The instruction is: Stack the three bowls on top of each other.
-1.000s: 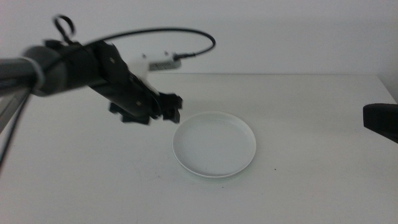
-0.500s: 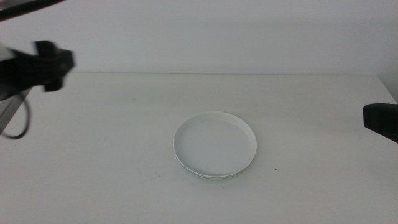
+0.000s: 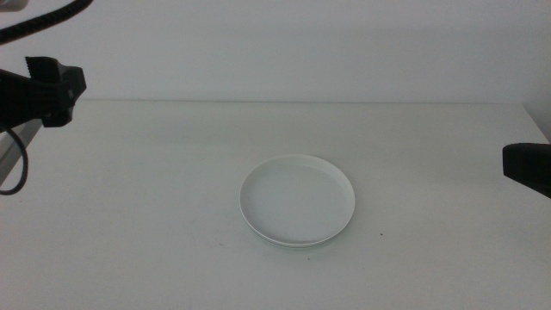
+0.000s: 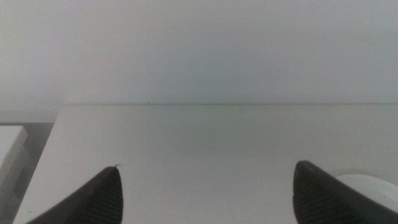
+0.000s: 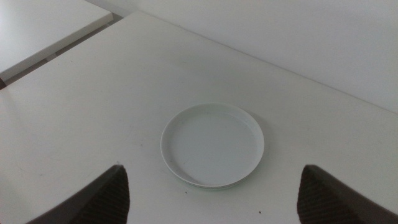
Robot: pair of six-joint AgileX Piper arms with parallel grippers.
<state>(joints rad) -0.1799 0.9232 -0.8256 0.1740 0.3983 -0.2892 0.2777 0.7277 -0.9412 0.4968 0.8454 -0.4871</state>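
A white bowl [image 3: 297, 200] sits at the table's middle, on top of a stack. A thin pale greenish rim [image 3: 297, 246] of a bowl under it shows at its near edge. No grey bowl shows. The white bowl also shows in the right wrist view [image 5: 212, 146], and its edge shows in the left wrist view [image 4: 373, 185]. My left gripper [image 3: 56, 90] is raised at the far left, well away from the stack; in its wrist view it [image 4: 206, 167] is open and empty. My right gripper [image 3: 527, 168] waits at the right edge; in its wrist view it [image 5: 212, 168] is open and empty.
The white table [image 3: 138, 215] ends at a pale wall at the back. A second white surface [image 5: 37, 31] stands beyond the table's far left corner. A black cable [image 3: 17, 168] hangs by the left arm.
My left arm has drawn back from just left of the stack to the picture's left edge. The stack and the right gripper have not moved.
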